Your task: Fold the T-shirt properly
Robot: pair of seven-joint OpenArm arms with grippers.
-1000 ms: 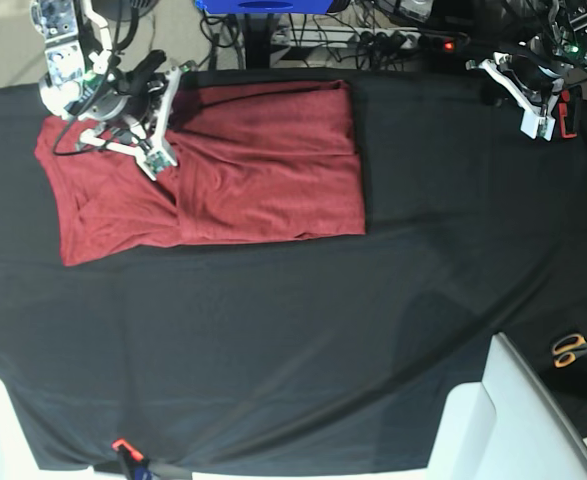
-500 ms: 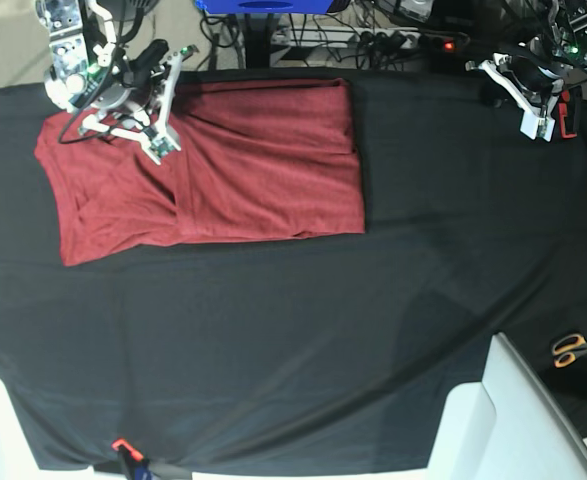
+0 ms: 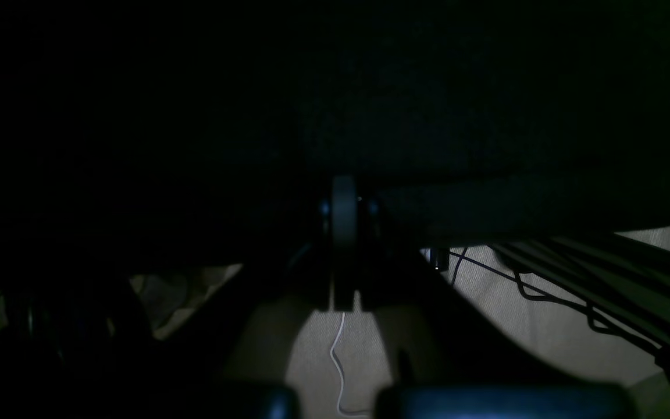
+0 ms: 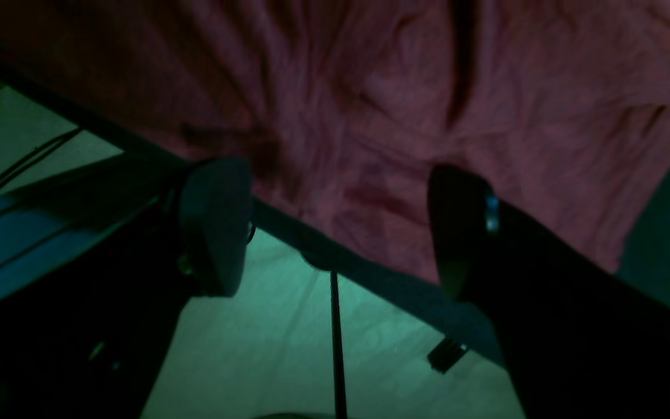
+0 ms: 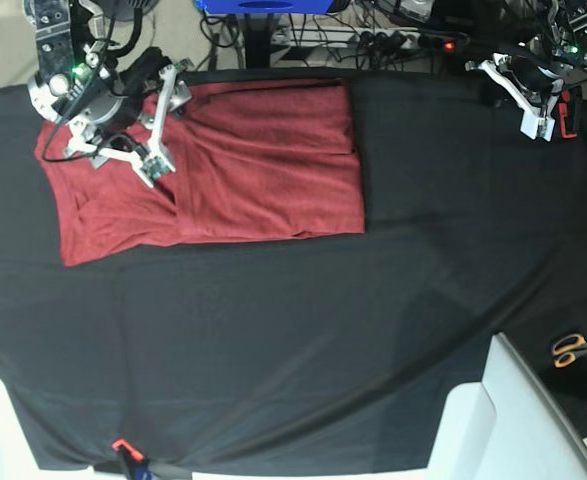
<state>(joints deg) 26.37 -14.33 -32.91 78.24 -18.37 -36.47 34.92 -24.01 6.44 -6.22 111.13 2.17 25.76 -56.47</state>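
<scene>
The right gripper [image 4: 338, 230] is hovering wide open and empty over the T-shirt [image 5: 263, 190] — probably lining up a fold — while the left gripper [image 5: 539, 125] is waiting aside, closed, holding nothing.

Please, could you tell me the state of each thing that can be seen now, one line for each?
T-shirt: partly folded, wrinkled, lying on the black cloth
Black cloth: spread out, with some creases
Right gripper: open, over the T-shirt, holding nothing
Left gripper: shut, away from the T-shirt
Scissors: lying at the side; blades' state cannot be told
</scene>
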